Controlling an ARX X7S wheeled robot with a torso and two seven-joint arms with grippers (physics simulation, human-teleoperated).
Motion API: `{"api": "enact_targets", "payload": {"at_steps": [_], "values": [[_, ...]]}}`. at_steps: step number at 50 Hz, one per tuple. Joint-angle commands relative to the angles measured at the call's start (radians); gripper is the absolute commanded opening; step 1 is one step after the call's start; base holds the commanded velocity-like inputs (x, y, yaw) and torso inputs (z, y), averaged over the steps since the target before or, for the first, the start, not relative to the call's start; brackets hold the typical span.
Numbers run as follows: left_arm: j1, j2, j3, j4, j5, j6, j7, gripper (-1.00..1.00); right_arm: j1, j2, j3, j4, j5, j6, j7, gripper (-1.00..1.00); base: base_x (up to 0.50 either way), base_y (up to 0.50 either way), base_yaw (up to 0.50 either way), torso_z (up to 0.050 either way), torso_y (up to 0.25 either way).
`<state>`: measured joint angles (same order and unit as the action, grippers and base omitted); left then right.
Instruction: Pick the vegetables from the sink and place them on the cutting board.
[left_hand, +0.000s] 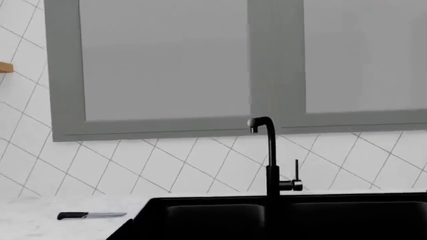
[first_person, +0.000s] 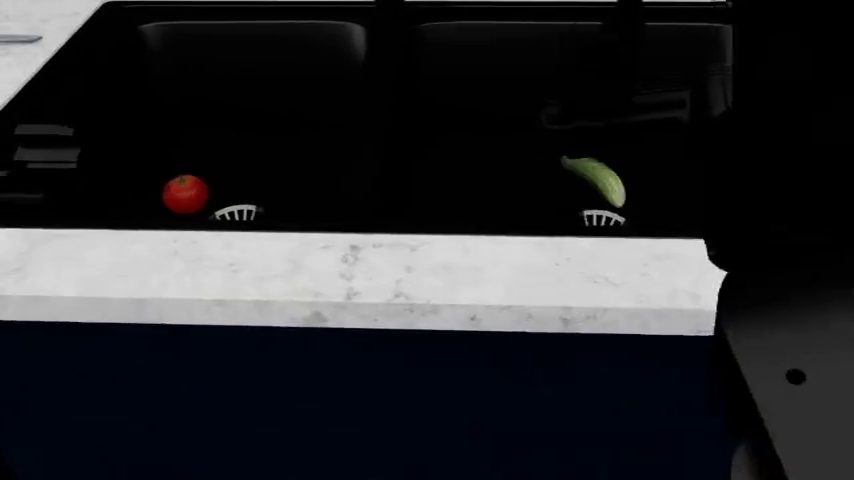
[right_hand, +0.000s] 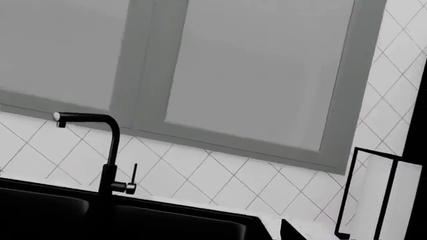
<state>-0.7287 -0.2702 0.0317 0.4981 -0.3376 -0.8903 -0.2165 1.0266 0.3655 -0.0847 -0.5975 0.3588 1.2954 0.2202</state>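
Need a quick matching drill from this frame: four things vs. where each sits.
Things:
1. tomato
2. cucumber
3. knife
4. faucet

Places:
A. on the white counter beside the sink
B. behind the sink, in front of the tiled wall
C. left basin, by a drain strainer
D. right basin, by a drain strainer

Pairs: 1-C, 2-D, 3-A, 4-B

We see a matte black sink (first_person: 400, 60), a glossy red tomato (first_person: 186, 194), a bumpy green cucumber (first_person: 595, 180), a speckled white stone-look counter (first_person: 347, 280), and smooth white wall tiles (left_hand: 200, 165).
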Motion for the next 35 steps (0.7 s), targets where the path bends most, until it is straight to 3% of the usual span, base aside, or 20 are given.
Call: {"api": "enact_targets", "payload": {"at_steps": [1,24,35], "values": [[-0.139,-0.034,-0.037,0.008,-0.023,-0.121,-0.017,1.00,0.256,0.047,-0.050,0.043,0.025,0.148,-0.024,1.00,0.50,0.00,0.00,0.000,0.000],[-0.119,-0.064,-0.067,0.001,-0.014,-0.143,-0.045,1.00,0.109,0.064,0.026,0.034,0.032,0.090,-0.019,1.00,0.50,0.00,0.00,0.000,0.000],[-0.115,-0.066,-0.066,-0.014,-0.010,-0.137,-0.052,1.00,0.082,0.073,-0.011,0.043,0.021,0.057,-0.011,1.00,0.50,0.00,0.00,0.000,0.001]]}}
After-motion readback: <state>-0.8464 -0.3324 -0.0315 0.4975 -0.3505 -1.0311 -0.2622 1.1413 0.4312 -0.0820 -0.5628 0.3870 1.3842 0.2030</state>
